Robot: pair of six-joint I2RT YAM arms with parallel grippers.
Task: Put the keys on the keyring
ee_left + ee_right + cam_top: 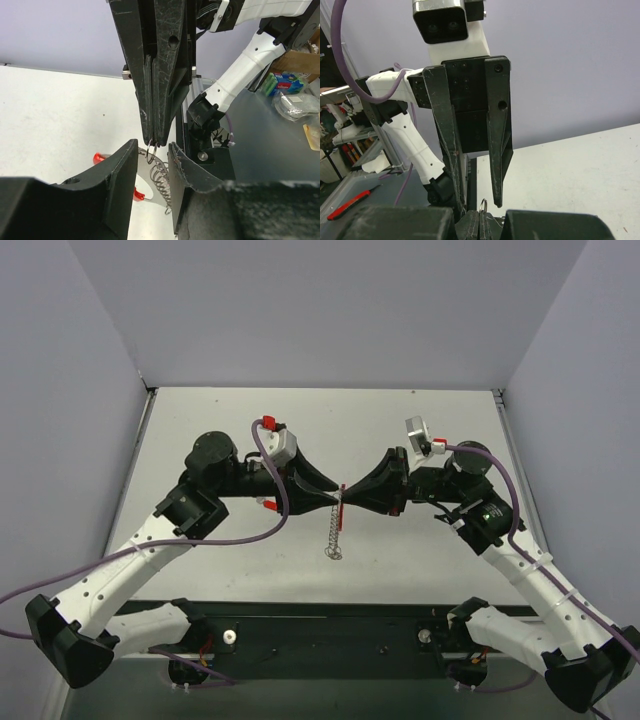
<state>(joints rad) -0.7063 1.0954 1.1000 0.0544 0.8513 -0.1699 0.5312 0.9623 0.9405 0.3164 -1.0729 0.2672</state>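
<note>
1. The keys [334,532] hang as a thin silver string above the white table [430,440], midway between the two arms. I can't tell whether the bottom curl touches the tabletop.
2. The keyring [340,502] shows only as a long bright red streak beside that string, running down from where the claws meet. Most of it is hidden.
3. The right gripper [153,141] is pressed together, its tips pinching the small wire loop at the upper end of the keys.
4. The left gripper [480,204] faces it with fingers spread, one on either side of the dangling keys, clamping nothing.
</note>
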